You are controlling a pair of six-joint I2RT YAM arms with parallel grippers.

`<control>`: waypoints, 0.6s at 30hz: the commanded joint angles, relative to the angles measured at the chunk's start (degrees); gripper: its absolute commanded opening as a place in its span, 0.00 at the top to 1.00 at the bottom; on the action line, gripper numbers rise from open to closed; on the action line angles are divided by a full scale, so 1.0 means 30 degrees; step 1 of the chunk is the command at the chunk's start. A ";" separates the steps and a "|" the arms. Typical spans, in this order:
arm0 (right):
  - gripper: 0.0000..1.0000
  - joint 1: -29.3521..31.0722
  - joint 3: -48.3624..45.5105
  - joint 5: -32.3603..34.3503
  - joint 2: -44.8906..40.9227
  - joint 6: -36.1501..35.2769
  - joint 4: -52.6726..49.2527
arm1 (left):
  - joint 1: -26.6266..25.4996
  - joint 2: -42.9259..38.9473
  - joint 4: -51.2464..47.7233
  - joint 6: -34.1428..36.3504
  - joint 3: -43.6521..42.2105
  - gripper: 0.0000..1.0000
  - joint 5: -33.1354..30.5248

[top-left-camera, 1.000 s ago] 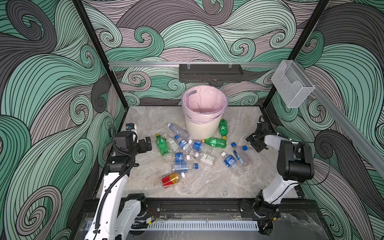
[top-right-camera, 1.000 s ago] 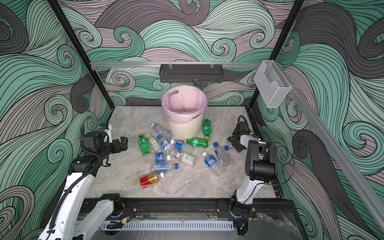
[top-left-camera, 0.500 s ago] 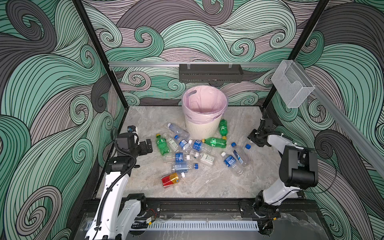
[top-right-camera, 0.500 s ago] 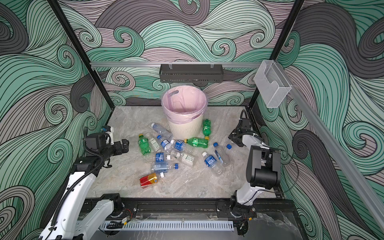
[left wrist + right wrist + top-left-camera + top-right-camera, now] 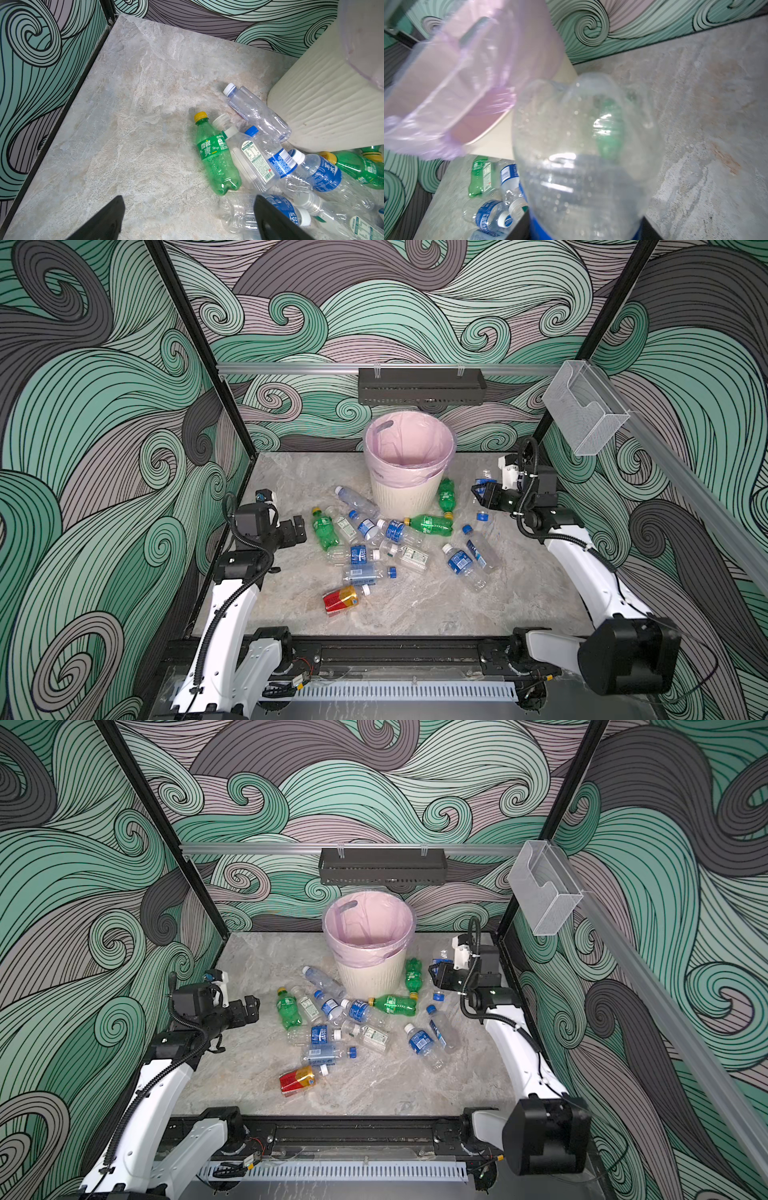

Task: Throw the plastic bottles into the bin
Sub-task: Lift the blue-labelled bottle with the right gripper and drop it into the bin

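1. The clear blue-labelled bottle point(image 5: 583, 149) is up off the table in my right gripper point(image 5: 481, 494). Its base faces the wrist camera, and the black fingers point(image 5: 521, 230) are clamped on either side of its blue label.
2. In both top views that bottle hangs to the right of the bin point(image 5: 399, 497). It is apart from the bin's wall and not over the opening.
3. The bin stands upright at the back middle of the table point(image 5: 415, 610), with a pale pink bag point(image 5: 365, 928) folded over its rim.
4. The other plastic bottles point(image 5: 361, 553) lie on their sides in a loose pile in front of the bin.
   - One clear one point(image 5: 257, 112) rests against the bin's base.
   - A green one point(image 5: 446, 494) lies just right of the bin.
   - Another green one point(image 5: 430, 524) lies across the pile's back edge.
   - The red-and-yellow bottle point(image 5: 340, 599) lies alone, nearest to me.
5. My left gripper point(image 5: 300, 526) hovers at the pile's left edge with its jaws spread wide and nothing between them. The left wrist view shows a yellow-capped green bottle point(image 5: 216, 160) just ahead of the fingertips, touching a clear white-capped bottle point(image 5: 247, 158).
6. Farther out, a black perforated tray point(image 5: 419, 385) hangs on the back rail above the bin. A white mesh box point(image 5: 582, 410) is fixed to the right-hand rail.
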 commanded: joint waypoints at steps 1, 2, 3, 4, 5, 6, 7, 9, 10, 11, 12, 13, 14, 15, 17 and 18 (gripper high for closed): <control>0.54 0.0169 -0.0356 -0.1472 -0.1384 -0.0842 0.0335 | -0.0118 -0.0124 0.0094 -0.0145 0.0411 0.01 0.0469; 0.54 0.0170 -0.0375 -0.1725 -0.1733 -0.0874 0.0275 | -0.0131 -0.0123 0.0058 -0.0200 0.0440 0.01 0.0441; 0.54 0.0198 -0.0349 -0.1965 -0.2039 -0.0904 0.0173 | -0.0128 -0.0083 0.0028 -0.0273 0.0473 0.01 0.0412; 0.54 0.0228 -0.0310 -0.2161 -0.2269 -0.0904 0.0102 | -0.0118 -0.0062 -0.0001 -0.0342 0.0499 0.01 0.0354; 0.54 0.0279 -0.0282 -0.2395 -0.2482 -0.0904 0.0041 | -0.0116 -0.0050 -0.0002 -0.0430 0.0527 0.01 0.0281; 0.54 0.0355 -0.0204 -0.2533 -0.2615 -0.0904 0.0011 | -0.0114 -0.0022 -0.0029 -0.0488 0.0560 0.01 0.0210; 0.54 0.0493 -0.0039 -0.2671 -0.2685 -0.0904 -0.0034 | -0.0118 0.0002 -0.0031 -0.0551 0.0611 0.01 0.0106; 0.54 0.1000 0.0859 -0.2724 -0.2382 -0.0904 -0.0235 | -0.0117 0.0080 -0.0061 -0.0742 0.0648 0.01 -0.0241; 0.54 0.1314 0.1529 -0.2635 -0.2009 -0.0897 -0.0359 | -0.0128 0.0110 -0.0075 -0.0814 0.0662 0.01 -0.0371; 0.54 0.1773 0.2530 -0.2464 -0.1380 -0.0869 -0.0468 | -0.0116 0.0180 -0.0068 -0.0890 0.0674 0.01 -0.0474; 0.54 0.2278 0.3768 -0.2234 -0.0556 -0.0846 -0.0545 | -0.0116 0.0256 -0.0119 -0.1044 0.0638 0.01 -0.0590; 0.54 0.2723 0.5014 -0.1912 0.0228 -0.0820 -0.0571 | -0.0131 0.0322 -0.0105 -0.1326 0.0646 0.01 -0.0691; 0.54 0.3230 0.6531 -0.1533 0.1500 -0.0759 -0.0560 | -0.0116 0.0428 -0.0036 -0.1620 0.0582 0.01 -0.0732; 0.54 0.3684 0.8558 -0.1165 0.3002 -0.0524 -0.0597 | -0.0117 0.0519 0.0065 -0.1908 0.0565 0.02 -0.0706; 0.46 0.4469 1.2480 -0.0505 0.5983 -0.0119 -0.1146 | -0.0131 0.0696 0.0253 -0.2457 0.0472 0.02 -0.0500; 0.35 0.4839 1.4730 -0.0069 0.7631 -0.0121 -0.2096 | -0.0142 0.0784 0.0318 -0.2644 0.0445 0.02 -0.0280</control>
